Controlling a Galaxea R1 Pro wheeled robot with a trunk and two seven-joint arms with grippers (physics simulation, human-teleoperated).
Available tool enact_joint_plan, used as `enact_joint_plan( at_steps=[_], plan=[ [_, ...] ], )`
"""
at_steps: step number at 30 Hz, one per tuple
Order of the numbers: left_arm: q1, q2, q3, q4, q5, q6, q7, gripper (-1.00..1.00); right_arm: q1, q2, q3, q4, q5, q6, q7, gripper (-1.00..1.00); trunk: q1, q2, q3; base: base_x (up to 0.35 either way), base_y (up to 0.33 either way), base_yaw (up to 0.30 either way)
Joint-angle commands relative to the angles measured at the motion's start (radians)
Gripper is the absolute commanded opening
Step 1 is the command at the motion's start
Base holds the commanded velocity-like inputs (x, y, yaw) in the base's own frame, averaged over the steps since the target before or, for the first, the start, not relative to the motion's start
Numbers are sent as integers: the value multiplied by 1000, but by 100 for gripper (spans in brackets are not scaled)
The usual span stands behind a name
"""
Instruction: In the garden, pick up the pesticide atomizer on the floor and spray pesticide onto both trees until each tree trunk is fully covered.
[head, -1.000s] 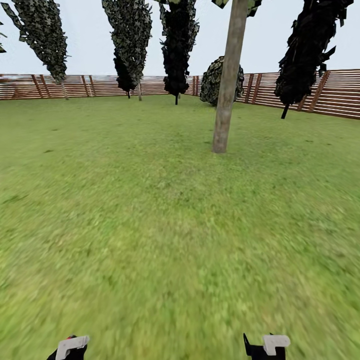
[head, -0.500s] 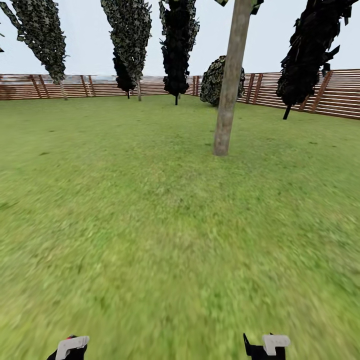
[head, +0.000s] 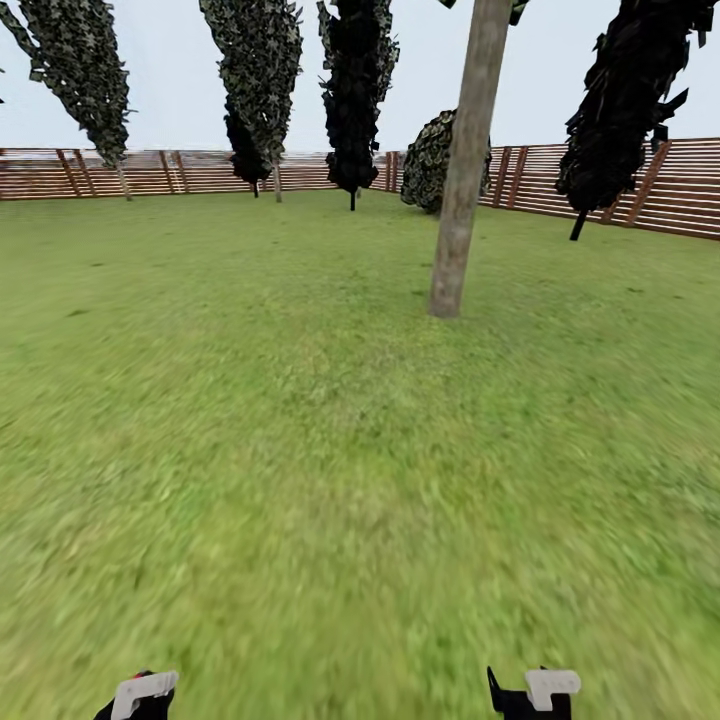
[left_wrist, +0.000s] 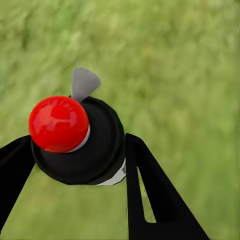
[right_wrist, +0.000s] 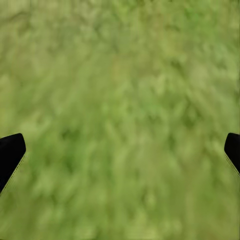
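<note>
Head view: the thick bare mottled grey-brown tree trunk (head: 459, 190) stood at about 1 o'clock across the blurry green grass floor (head: 300, 450), well apart from both arms, its long axis near upright, tipping slightly toward 1 o'clock. The right pincer (head: 530, 695) sat a bit nearer its line than the left pincer (head: 140, 697).

Left wrist view: the left one was clamped on the black round-bodied pesticide atomizer with a red ball cap (left_wrist: 75, 137), grey nozzle tip pointing away over the grass.

Right wrist view: fingers spread wide, nothing between them.
</note>
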Motion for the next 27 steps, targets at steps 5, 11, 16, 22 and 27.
enact_joint_plan(
  at_steps=[5, 11, 16, 22, 27],
  plan=[
    [-1, 0, 3, 1, 10, -2, -10, -100, 0, 0, 0, 1, 1, -3, -1, 100, 0, 0, -1, 339, 0, -153],
    [-1, 0, 3, 1, 10, -2, -10, -100, 0, 0, 0, 1, 1, -3, -1, 100, 0, 0, -1, 339, 0, -277],
    [-1, -1, 3, 1, 10, -2, -10, -100, 0, 0, 0, 1, 1, -2, -1, 100, 0, 0, -1, 339, 0, -135],
    [0, -1, 2, 1, 10, -2, -10, -100, -1, 0, 0, 1, 2, -2, 0, 100, 0, 0, -1, 339, -2, -7],
    [-1, -2, 2, 1, 10, -2, -10, -100, 0, 0, 0, 1, 2, -2, 1, 100, 0, 0, -1, 339, -70, 0]
  ],
)
